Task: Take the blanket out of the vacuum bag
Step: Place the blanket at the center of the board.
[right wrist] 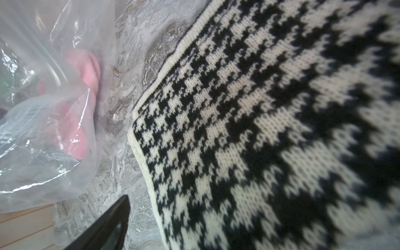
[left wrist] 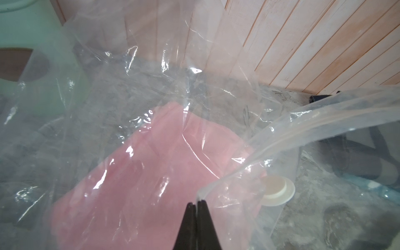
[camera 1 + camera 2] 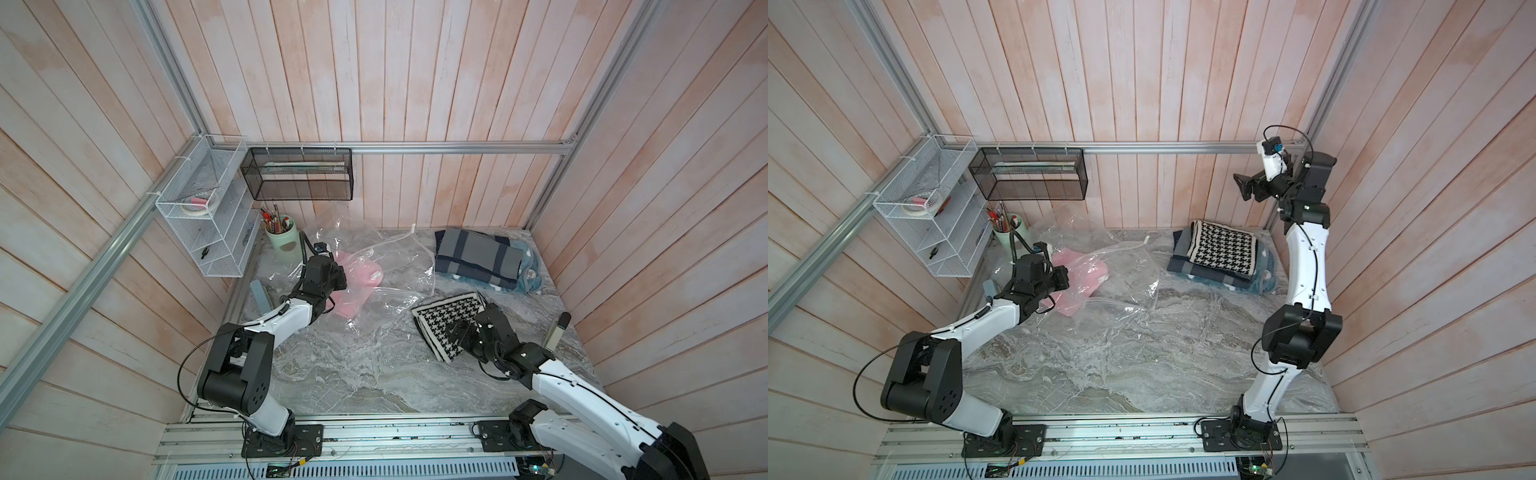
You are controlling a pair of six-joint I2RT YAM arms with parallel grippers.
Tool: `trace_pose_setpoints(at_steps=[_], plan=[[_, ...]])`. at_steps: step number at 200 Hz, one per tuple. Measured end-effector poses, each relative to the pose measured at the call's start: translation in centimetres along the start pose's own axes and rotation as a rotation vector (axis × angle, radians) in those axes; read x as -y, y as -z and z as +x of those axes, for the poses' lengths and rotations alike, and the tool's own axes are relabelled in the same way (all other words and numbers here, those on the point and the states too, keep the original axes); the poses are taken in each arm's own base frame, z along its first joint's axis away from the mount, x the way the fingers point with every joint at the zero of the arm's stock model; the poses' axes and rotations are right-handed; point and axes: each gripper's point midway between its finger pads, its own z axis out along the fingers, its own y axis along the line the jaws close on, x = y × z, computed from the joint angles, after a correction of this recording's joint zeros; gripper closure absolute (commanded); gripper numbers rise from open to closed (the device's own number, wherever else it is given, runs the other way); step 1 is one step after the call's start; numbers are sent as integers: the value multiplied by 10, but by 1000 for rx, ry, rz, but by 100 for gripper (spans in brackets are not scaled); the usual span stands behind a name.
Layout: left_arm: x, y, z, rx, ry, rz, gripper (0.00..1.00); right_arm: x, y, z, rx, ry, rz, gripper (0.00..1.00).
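The clear, crinkly vacuum bag (image 3: 399,266) (image 3: 1125,274) lies at the back left of the table, its mouth loose. A folded pink blanket (image 3: 359,280) (image 2: 151,173) is inside it, beside the round white valve (image 2: 277,190). My left gripper (image 2: 196,203) (image 3: 336,278) is shut on the bag's zip-seal edge, lifting it. A black-and-white houndstooth blanket (image 3: 449,316) (image 1: 259,129) lies on the table outside the bag. My right gripper (image 3: 457,334) hovers open over it; one finger (image 1: 114,220) shows beside its hem. A top view shows this blanket (image 3: 1223,253) on the back stack and the right arm (image 3: 1304,257) raised.
A stack of folded grey-striped and blue blankets (image 3: 478,257) sits at the back right. A green pen cup (image 3: 280,243), a white wire shelf (image 3: 203,216) and a black mesh basket (image 3: 297,174) crowd the back left corner. Wooden walls close three sides.
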Motion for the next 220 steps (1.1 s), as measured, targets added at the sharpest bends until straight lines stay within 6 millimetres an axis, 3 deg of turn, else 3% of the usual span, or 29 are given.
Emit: trace_pose_setpoints(at_steps=[33, 77, 131, 157, 220], plan=[[0, -3, 3, -9, 10, 6, 100, -24, -7, 1, -15, 164, 130, 11], [-1, -3, 8, -15, 13, 4, 100, -67, -33, -5, -7, 437, 281, 5], [0, -1, 4, -5, 13, 8, 100, -53, -56, -30, -34, 615, 374, 3], [1, -1, 5, -8, 18, 16, 100, -60, -74, -46, -61, 695, 419, 2], [-1, -1, 8, -7, 20, 12, 100, -55, -89, -31, -139, 777, 379, 2]])
